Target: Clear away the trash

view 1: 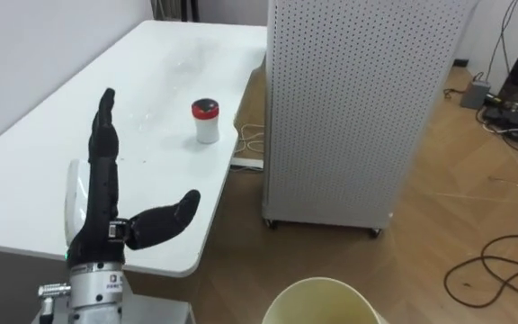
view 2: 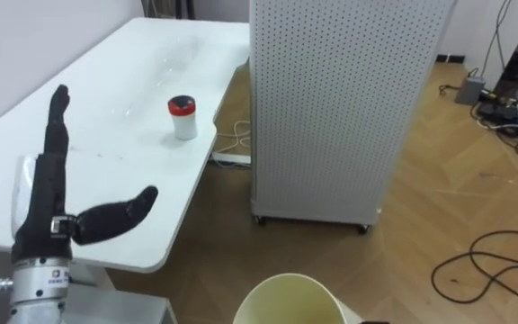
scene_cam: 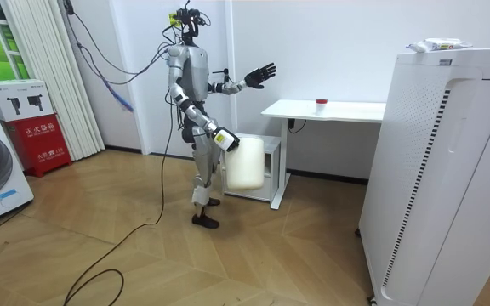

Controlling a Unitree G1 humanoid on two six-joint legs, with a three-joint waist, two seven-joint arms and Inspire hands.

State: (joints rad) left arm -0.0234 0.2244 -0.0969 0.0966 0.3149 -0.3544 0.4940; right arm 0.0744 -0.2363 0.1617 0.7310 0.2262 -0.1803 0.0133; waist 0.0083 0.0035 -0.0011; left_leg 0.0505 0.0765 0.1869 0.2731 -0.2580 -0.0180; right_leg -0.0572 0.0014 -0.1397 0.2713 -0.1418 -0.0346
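While the robot is standing at the end of the white tabletop (view 1: 151, 72), its left hand (view 1: 102, 198) is hovering above the near edge, spread wide with the thumb out, holding nothing. At about one o'clock from it, a small white cup (view 1: 206, 121) with a red lid is standing upright on the tabletop, well apart from the hand. Further right, a perforated white cabinet (view 1: 358, 108) is standing on the floor. At six o'clock, the frame's edge is cutting off a cream bin (view 1: 322, 301). In the room view the right hand (scene_cam: 225, 140) is sitting at the bin's top, and it is holding the bin off the floor.
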